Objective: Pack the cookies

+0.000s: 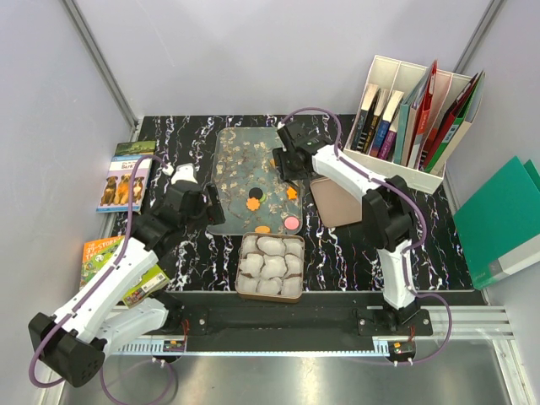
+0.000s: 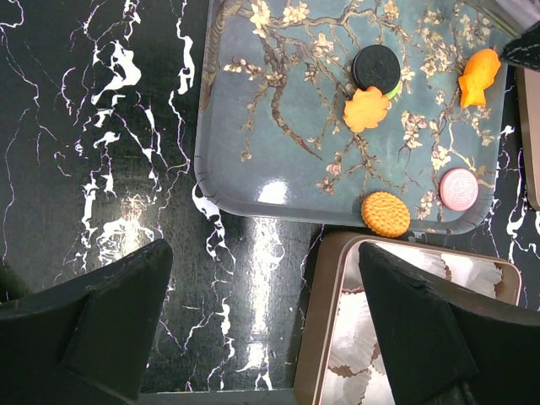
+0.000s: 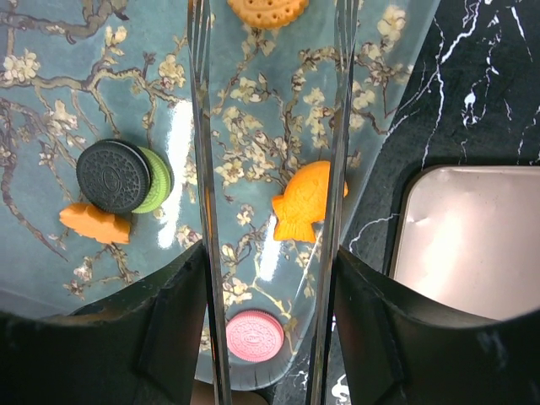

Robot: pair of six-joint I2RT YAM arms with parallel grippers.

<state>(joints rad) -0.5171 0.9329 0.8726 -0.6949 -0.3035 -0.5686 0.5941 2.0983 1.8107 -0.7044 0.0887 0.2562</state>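
At the far left several picture books [image 1: 125, 179] are lying on the black, white-veined marble-look table [image 1: 337, 253]. One cover is showing dogs, but the titles are too small to read. The left gripper [image 2: 263, 253] is hovering over the table, its black fingers [image 2: 118, 321] spread wide with nothing between them. Ahead of those fingers the blue-grey blossom-patterned tray [image 2: 270, 143] is carrying the cookies. A flower-shaped orange cookie [image 2: 366, 110] is touching a round black sandwich cookie [image 2: 376, 66], which is hiding all but a sliver of a round green cookie [image 2: 396, 84]. Closer to the fingers, a round orange dotted biscuit [image 2: 386, 213] and a round pink sandwich cookie [image 2: 458, 188] are sitting by the tray's rim; their embossed marks are too fine to read. One left finger is covering part of a brown rectangular metal tin [image 2: 325, 321] of white crinkled paper cups [image 2: 354, 354].

The right gripper [image 3: 270, 84] is hanging over the tray with its clear plastic fingers [image 3: 202, 126] parted, their tips running out of the wrist view's top. A fish-shaped orange cookie [image 3: 304, 202] is lying flat on the tray between them, its edge meeting one clear finger while a gap is showing on the other side: free, not pinched. Outside those fingers a pinkish-beige tin lid [image 3: 472, 245] is resting on the table, partly cut off. Farther right a white file box [image 1: 405, 173] is holding books with unreadable spines, and a green folder [image 1: 498, 211] is showing at the edge.
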